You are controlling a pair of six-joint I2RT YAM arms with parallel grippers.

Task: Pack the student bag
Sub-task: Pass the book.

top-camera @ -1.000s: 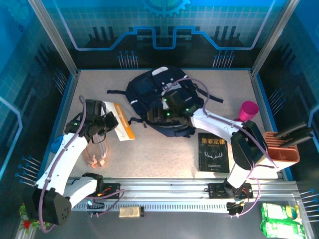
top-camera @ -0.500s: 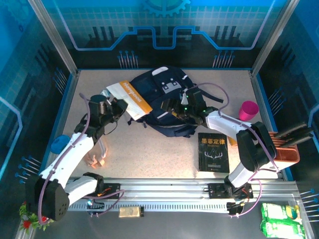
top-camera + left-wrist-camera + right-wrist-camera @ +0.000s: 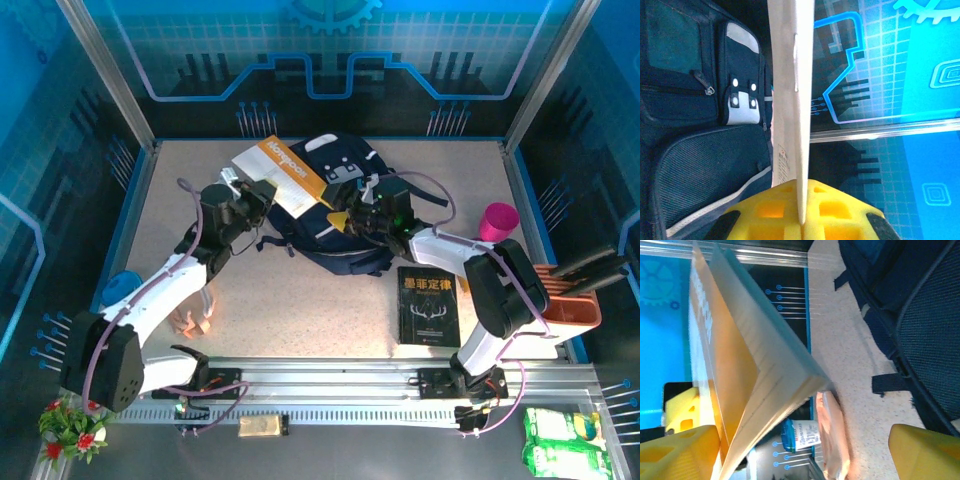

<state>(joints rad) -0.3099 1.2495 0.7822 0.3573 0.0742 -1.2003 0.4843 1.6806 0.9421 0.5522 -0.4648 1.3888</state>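
While I stood watching, the left gripper (image 3: pixel 258 190) had swung the orange book (image 3: pixel 285 172) up off the table (image 3: pixel 300 300) and across. A second before, the book hung low to the left of the bag (image 3: pixel 352 256); now it stood tilted over the bag's far left shoulder, one corner reaching toward the grey-white patches. The left jaws were clenched tight on the book's lower edge, and from that wrist I could see the pages edge-on, pinched between the yellow pads. The bag itself lay mid-table toward the back, much where it had been, its straps trailing. The right gripper (image 3: pixel 345 218) hung over the bag's middle, just beside the book's low corner, having kept to about that spot. Its jaws were spread wide and grasped nothing that I could make out, though I could not tell whether one finger brushed the cover. To my eye the carrying was still going on and the loading was yet to start. The book was still moving above the bag, and the free gripper looked ready to take hold of the book. I could not see whether the bag was unzipped. A black book (image 3: pixel 428 305) lay unpacked on the table to the right, near a pink cup (image 3: pixel 497 222).
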